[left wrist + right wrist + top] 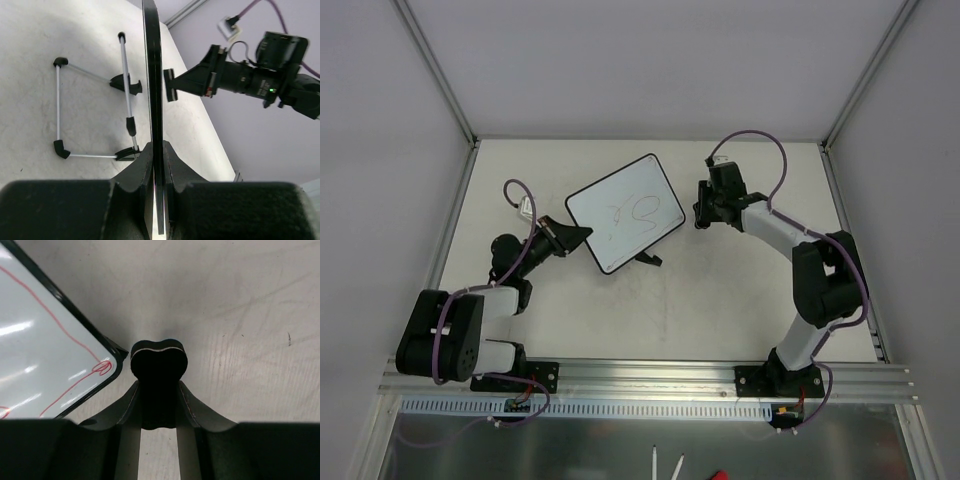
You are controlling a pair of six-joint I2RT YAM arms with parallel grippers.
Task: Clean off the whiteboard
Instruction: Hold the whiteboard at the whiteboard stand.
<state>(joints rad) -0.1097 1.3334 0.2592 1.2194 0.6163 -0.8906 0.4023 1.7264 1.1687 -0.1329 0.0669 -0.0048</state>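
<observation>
The whiteboard is tilted up off the table, its white face marked with red scribbles. My left gripper is shut on its lower left edge. In the left wrist view the whiteboard shows edge-on, clamped between the fingers of the left gripper. My right gripper is just off the board's right edge, shut on a small black bone-shaped eraser. In the right wrist view the right gripper holds the eraser beside the board's corner, apart from it, where a red loop is drawn.
A wire stand with black feet lies on the table behind the board; one black part of the stand shows below the board's lower edge. Grey walls and metal rails enclose the table.
</observation>
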